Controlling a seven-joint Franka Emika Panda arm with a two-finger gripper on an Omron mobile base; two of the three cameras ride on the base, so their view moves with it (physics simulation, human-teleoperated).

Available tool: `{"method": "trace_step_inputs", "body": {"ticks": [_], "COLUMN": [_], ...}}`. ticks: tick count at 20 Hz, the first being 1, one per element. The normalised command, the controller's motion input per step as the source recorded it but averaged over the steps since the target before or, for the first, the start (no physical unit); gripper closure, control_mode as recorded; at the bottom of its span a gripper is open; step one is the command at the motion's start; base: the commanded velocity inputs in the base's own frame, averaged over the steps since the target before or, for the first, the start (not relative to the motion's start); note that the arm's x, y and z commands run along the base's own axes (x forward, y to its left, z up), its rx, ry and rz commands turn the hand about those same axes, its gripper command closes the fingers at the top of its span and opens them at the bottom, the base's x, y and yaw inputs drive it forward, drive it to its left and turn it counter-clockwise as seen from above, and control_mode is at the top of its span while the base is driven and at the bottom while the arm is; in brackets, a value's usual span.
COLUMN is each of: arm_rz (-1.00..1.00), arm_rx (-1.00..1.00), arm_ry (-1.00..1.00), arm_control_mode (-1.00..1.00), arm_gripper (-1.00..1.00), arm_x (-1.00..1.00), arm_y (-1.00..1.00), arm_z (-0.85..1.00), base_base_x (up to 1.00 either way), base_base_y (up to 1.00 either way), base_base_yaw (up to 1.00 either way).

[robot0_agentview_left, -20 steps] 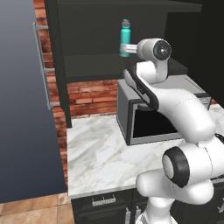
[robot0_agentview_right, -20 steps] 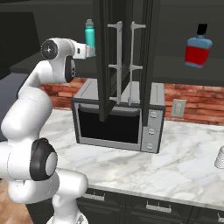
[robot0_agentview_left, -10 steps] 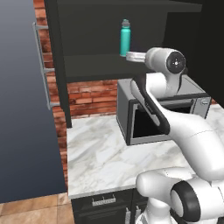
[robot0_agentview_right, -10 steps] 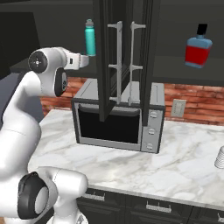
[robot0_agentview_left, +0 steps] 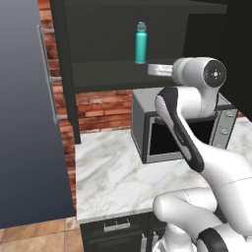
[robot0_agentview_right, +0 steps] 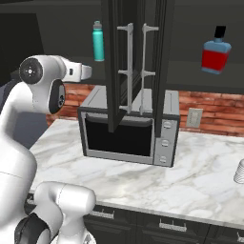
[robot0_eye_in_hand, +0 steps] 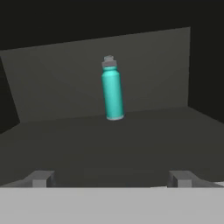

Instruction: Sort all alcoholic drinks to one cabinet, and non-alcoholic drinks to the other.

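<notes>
A tall teal bottle (robot0_agentview_left: pixel 141 43) with a grey cap, one of the non-alcoholic drinks, stands upright on the dark shelf of the left black cabinet (robot0_agentview_left: pixel 106 70). It also appears in the right base view (robot0_agentview_right: pixel 98 41) and in the hand view (robot0_eye_in_hand: pixel 112 89), well beyond the fingertips. My gripper (robot0_agentview_left: pixel 151 69) (robot0_agentview_right: pixel 89 71) (robot0_eye_in_hand: pixel 111 178) is open and empty, level with the shelf's front edge, apart from the bottle. A squat blue bottle (robot0_agentview_right: pixel 215 52) with red label and black cap, an alcoholic drink, sits in the right cabinet (robot0_agentview_right: pixel 205 83).
Both cabinet doors hang open; their silver bar handles (robot0_agentview_right: pixel 128 66) meet edge-on above the microwave (robot0_agentview_right: pixel 126 126). The left door (robot0_agentview_left: pixel 24 123) juts out at the left. Below lies a marble counter (robot0_agentview_left: pixel 108 167), with a stack of cups (robot0_agentview_right: pixel 239 170) at its far right.
My hand has drawn back from the teal bottle, down and away from the shelf, while the elbow swung round. The bottle stays on the shelf. The jaws stayed open.
</notes>
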Motion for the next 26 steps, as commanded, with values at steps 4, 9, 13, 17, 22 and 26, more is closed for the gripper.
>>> {"method": "trace_step_inputs", "body": {"ticks": [4, 9, 13, 17, 22, 26], "arm_rz": [0.00, 0.00, 0.00, 0.00, 0.00, 0.00], "arm_rx": [0.00, 0.00, 0.00, 0.00, 0.00, -0.01], "arm_ry": [0.07, 0.05, 0.00, 0.00, 0.00, 0.00], "arm_control_mode": [-1.00, -1.00, -1.00, -1.00, -1.00, 1.00], "arm_gripper": [-1.00, -1.00, -1.00, -1.00, -1.00, -1.00], "arm_x": [-0.31, -0.34, -0.32, -0.31, -0.26, -0.08], "arm_y": [0.00, 0.00, -0.02, -0.03, -0.02, 0.00], "arm_z": [0.00, 0.00, 0.00, 0.00, -0.01, -0.04], "base_base_x": [0.00, 0.00, 0.00, 0.00, 0.00, -0.02], "base_base_y": [0.00, 0.00, 0.00, 0.00, 0.00, 0.00], "base_base_yaw": [0.00, 0.00, 0.00, 0.00, 0.00, 0.02]}}
